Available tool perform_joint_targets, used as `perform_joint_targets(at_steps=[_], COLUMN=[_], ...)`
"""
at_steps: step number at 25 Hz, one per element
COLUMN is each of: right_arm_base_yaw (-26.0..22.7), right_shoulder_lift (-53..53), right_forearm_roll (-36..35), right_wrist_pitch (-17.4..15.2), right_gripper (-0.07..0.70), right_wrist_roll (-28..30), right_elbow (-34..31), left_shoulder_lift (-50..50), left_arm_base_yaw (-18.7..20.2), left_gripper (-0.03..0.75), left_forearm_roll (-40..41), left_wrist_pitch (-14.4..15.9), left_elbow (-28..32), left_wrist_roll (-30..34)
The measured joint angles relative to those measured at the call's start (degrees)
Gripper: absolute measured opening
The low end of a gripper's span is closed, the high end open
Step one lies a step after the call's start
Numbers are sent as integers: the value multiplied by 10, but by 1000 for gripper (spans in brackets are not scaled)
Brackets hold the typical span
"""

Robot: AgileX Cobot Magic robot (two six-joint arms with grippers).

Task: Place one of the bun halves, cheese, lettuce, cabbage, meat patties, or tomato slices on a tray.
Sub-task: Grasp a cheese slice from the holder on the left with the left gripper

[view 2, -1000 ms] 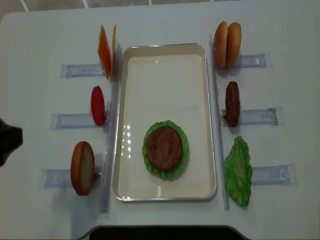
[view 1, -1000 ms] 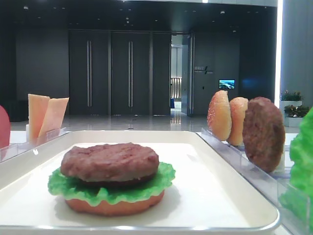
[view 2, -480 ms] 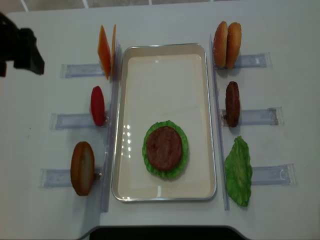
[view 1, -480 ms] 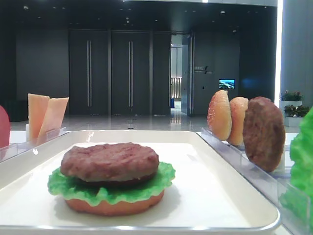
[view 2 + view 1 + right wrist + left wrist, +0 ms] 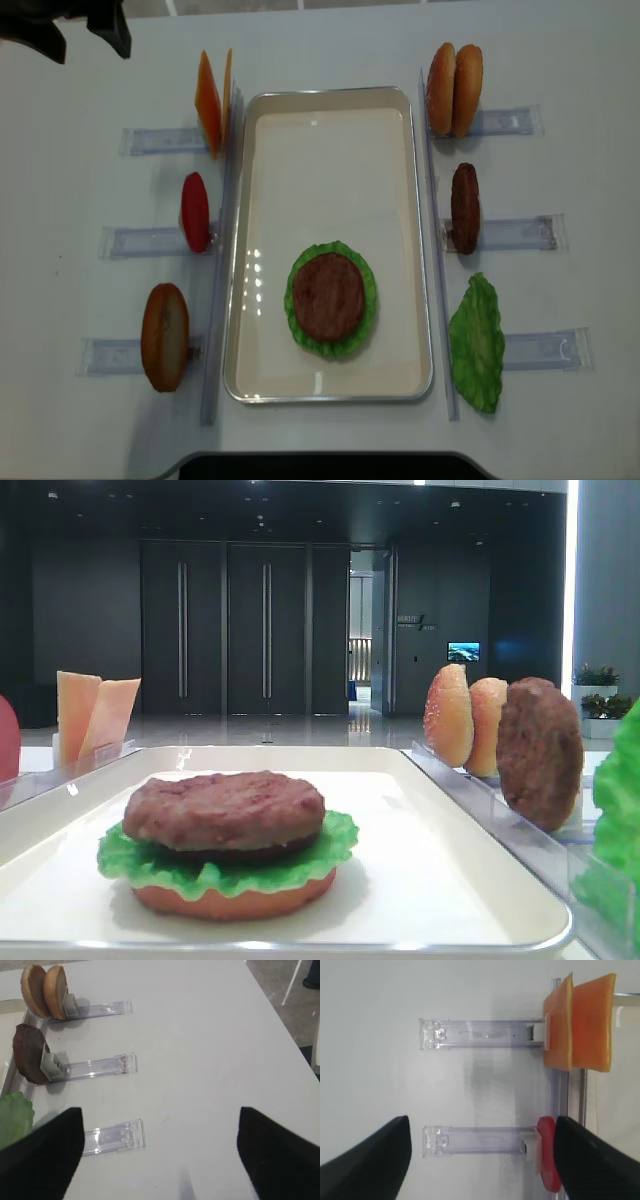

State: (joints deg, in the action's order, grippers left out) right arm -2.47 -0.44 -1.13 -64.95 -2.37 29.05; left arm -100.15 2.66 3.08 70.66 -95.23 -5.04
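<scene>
On the white tray (image 5: 330,120) lies a stack: a meat patty (image 5: 329,296) on lettuce (image 5: 230,872) on a bun half (image 5: 235,902). Two cheese slices (image 5: 210,100) stand in the far left rack, a tomato slice (image 5: 195,210) in front of them, then a bun half (image 5: 165,335). Right racks hold two bun halves (image 5: 455,88), a patty (image 5: 464,205) and lettuce (image 5: 478,340). No cabbage shows. My left gripper (image 5: 82,35) hovers open at the far left corner, with the cheese (image 5: 575,1025) and tomato (image 5: 547,1160) to its right. My right gripper (image 5: 160,1115) is open over bare table.
Clear plastic racks (image 5: 160,140) line both sides of the tray, with long clear rails (image 5: 222,250) against its edges. In the right wrist view, an empty rack end (image 5: 115,1135) lies between the fingers. The table's right edge (image 5: 280,1015) is close.
My left gripper has travelled from the table's left edge up to the far left corner, beside the cheese rack. Nothing on the tray or in the racks has moved.
</scene>
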Motion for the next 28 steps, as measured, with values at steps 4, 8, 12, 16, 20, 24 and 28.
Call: perform_joint_targets(at_steps=[4,8,12,16,20,24,28], right_arm_base_yaw=[0,0,0,0,0,0,0], right_shoulder_lift=[0,0,0,0,0,0,0], right_forearm_roll=[0,0,0,0,0,0,0], right_wrist_pitch=[0,0,0,0,0,0,0], right_gripper=[578,573,571,572,572,572,570], right_wrist_roll=[0,0,0,0,0,0,0], right_elbow=[0,0,0,0,0,0,0], left_shoulder_lift=[-56,-106,-134,-137,-138,-138,-141], left_arm_base_yaw=[0,0,0,0,0,0,0], left_gripper=[692,692,692,692,692,692,692], left_forearm_roll=[0,0,0,-1,-5,-5,-8], left_wrist_pitch=[0,0,0,0,0,0,0], left_elbow=[-38,-74,-105,-116,-117,-117,-117], left_wrist_roll=[-4,-11,-11,-13,-12,-5,-5])
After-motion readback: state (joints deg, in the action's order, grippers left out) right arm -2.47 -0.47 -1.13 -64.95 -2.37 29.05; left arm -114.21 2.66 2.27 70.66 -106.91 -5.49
